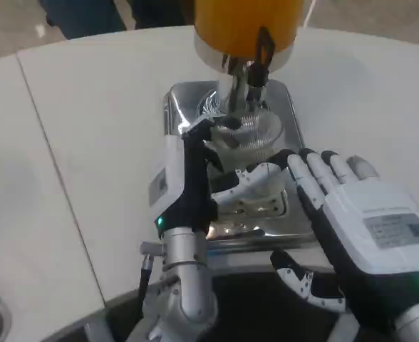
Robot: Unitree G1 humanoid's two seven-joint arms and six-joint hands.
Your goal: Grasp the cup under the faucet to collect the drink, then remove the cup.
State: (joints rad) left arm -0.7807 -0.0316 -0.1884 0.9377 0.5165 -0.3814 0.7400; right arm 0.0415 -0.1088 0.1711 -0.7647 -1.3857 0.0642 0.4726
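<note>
A clear ribbed cup [246, 133] is held tilted in the left hand over the shiny metal drip tray [188, 100] of the drink dispenser, under the faucet [254, 75]. The faucet hangs from the underside of the dispenser's orange tank [245, 21], with a dark tap lever on its front. The cup is above the middle of the tray, toward the tray's far half, and its lower part is hidden behind the hands. The left hand [195, 167] stands on edge just to the left of the cup, white back facing left and dark palm side facing the cup, fingers reaching up along the cup's left wall; they are wrapped on the cup, but whether the hold is firm I cannot tell, since the contact side is hidden. The right hand [352, 214] lies to the lower right of the cup, nearer the camera, white back up, fingers spread and stretched toward the cup's base over the near part of the tray, holding nothing; its thumb juts out low at the table's [88, 142] near edge. The cup thus lies between the two hands, closer to the left one, and beyond the fingertips of the right one.
</note>
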